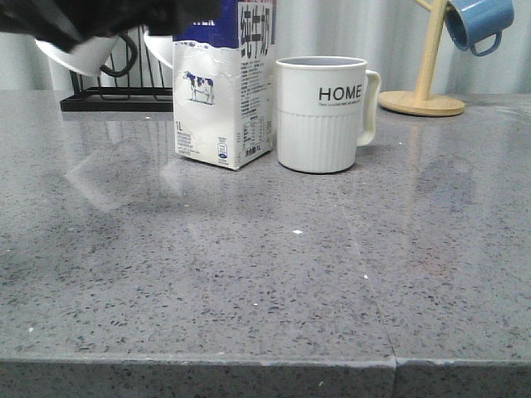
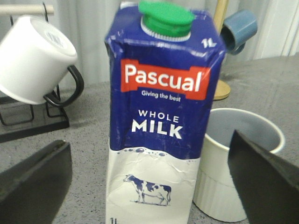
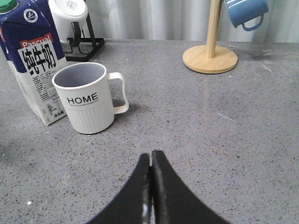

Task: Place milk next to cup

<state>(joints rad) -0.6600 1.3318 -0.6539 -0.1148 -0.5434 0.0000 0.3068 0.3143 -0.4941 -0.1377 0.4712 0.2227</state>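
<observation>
The milk [image 1: 222, 91], a white carton with a dark blue top and a cow picture, stands upright on the grey table, just left of the cup [image 1: 321, 112] with a small gap between them. The cup is a white ribbed mug lettered "HOME", with its handle to the right. In the left wrist view my left gripper [image 2: 149, 144] is open, with one finger on each side of the milk [image 2: 161, 116] and neither touching it. The cup [image 2: 243, 154] is behind its right finger. My right gripper [image 3: 151, 154] is shut and empty, on the near side of the cup [image 3: 88, 98] and the milk [image 3: 35, 60].
A black rack [image 1: 108, 101] with white black-handled mugs stands behind the milk at the back left. A wooden mug tree [image 1: 425, 83] with a blue mug [image 1: 477, 23] stands at the back right. The left arm [image 1: 91, 21] hangs dark across the top left.
</observation>
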